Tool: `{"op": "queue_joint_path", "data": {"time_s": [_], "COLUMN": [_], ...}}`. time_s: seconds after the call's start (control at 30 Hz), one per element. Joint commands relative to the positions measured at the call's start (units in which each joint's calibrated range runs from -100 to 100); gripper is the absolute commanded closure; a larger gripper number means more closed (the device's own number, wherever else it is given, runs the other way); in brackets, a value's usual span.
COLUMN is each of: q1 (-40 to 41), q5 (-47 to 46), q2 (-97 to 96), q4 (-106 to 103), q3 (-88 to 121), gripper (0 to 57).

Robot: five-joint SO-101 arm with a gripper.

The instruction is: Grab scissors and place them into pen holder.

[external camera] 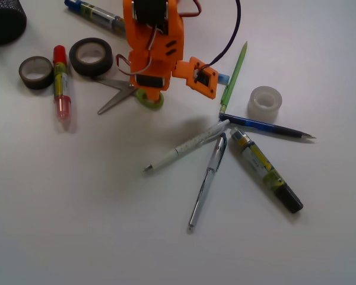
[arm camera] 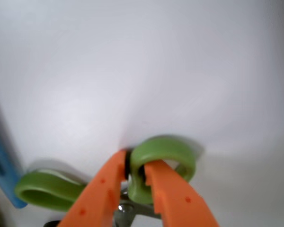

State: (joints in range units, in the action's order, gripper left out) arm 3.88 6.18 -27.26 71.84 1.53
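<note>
White tabletop [external camera: 77, 225] fills both views, plain and evenly lit, with stationery scattered across it. Taking the scissors [external camera: 126, 95] as the landmark: they lie flat on the table toward the upper left of the front view, silver blades spread and pointing left and down-left, lime-green handles to the right. Directly above those handles stands the orange gripper [external camera: 149, 95], hiding most of them, so only a curve of green shows at its base. From the wrist view, the gripper [arm camera: 135, 177] has its two orange fingers [arm camera: 173, 194] brought close together around the near rim of one green handle loop, one finger outside the loop and one inside it, pinching the plastic between them; the second loop of the scissors [arm camera: 162, 163] lies to the left, free of the fingers. Just up and left of the scissors' blades, touching or nearly touching them, sits a black tape roll [external camera: 91, 56], with a smaller dark tape roll [external camera: 36, 72] further left. A red marker [external camera: 61, 83] lies between those rolls, left of the blades. Far up and left of the scissors, cut by the picture corner, is the black mesh pen holder [external camera: 5, 21], well apart from them. Right of the scissors lie a thin green pen [external camera: 234, 77], a clear tape roll [external camera: 265, 102], and below-right a fan of pens and a yellow-labelled marker [external camera: 266, 171].
</note>
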Motion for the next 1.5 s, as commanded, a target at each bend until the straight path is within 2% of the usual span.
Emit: {"op": "queue_joint_path", "data": {"time_s": [0.0,0.23,0.47,0.6,0.7,0.97,1.27,1.47], "q1": [0.56,-3.25,-15.96,-26.58,-30.02,-44.67,-49.83,-47.51], "q5": [-1.17,-4.49,-8.25,-11.87,-12.11,-7.52,0.39,6.45], "q2": [6.82,31.9,47.45,47.88,47.03,38.02,35.38,35.47], "q4": [0.96,8.13,8.3,2.35,-4.56,-9.28,-5.52,2.53], "q3": [0.37,-5.6,-9.5,-12.22,-13.3,-13.57,-13.57,-19.55], "gripper": [57.1,57.1,57.2,57.2,57.2,57.2,57.2,57.2]}}
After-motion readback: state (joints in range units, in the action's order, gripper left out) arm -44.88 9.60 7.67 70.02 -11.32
